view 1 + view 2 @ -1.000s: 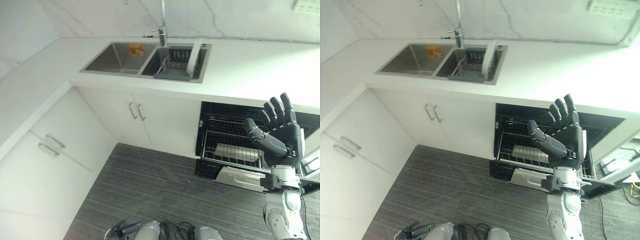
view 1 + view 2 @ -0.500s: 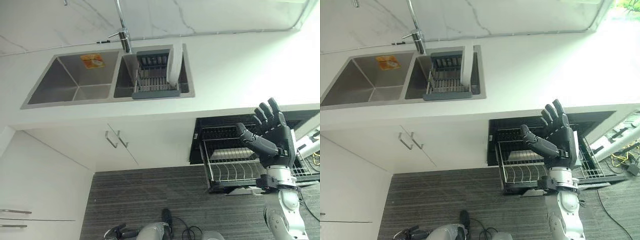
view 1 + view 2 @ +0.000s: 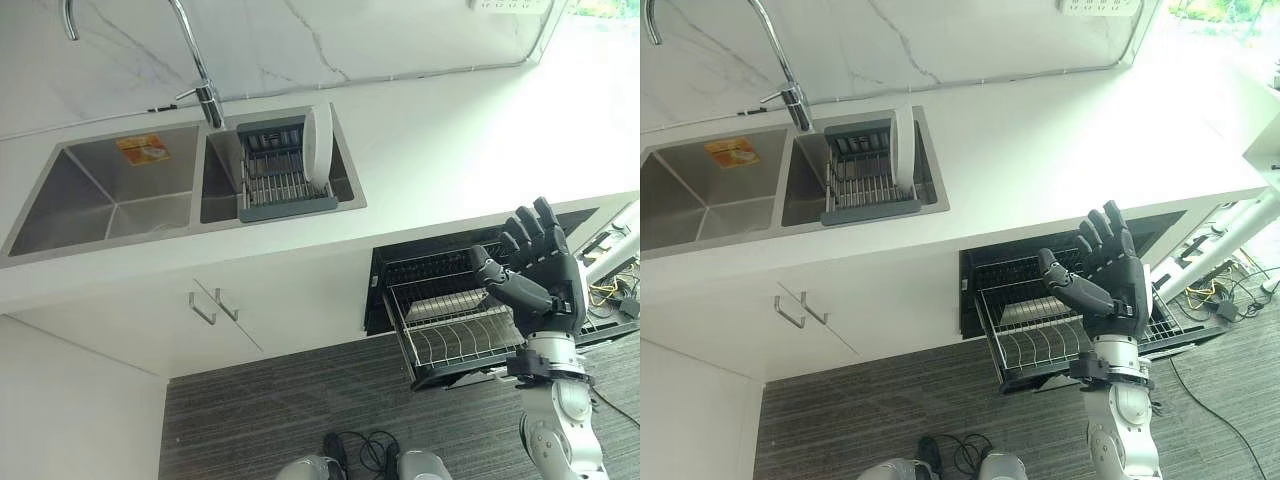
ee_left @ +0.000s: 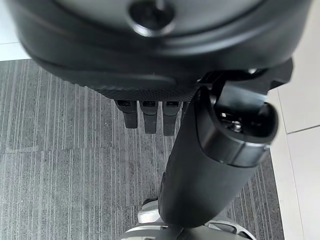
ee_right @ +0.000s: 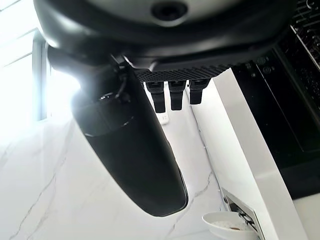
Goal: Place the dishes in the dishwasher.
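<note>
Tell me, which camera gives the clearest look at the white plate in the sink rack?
The left eye view: the white plate stands on edge in the rack, unobstructed. The right eye view shows much the same. The right wrist view catches a white dish at its edge, too partial to identify.

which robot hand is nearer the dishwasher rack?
Right. The right robot hand is raised, open, in front of the rack. The left robot hand hangs open over the floor, away from it.

Overall light: bright, uneven daylight.
Source: the window (image 3: 1200, 10) past the counter's far right corner.
Glare: the white counter (image 3: 480, 130) washes out toward its right edge; a blown-out patch beside the right hand (image 5: 125, 150) in its wrist view.
Shadow: dark inside the dishwasher (image 3: 440, 300) under the counter's front edge.
Focus: both wrist views show their hands blurred.
</note>
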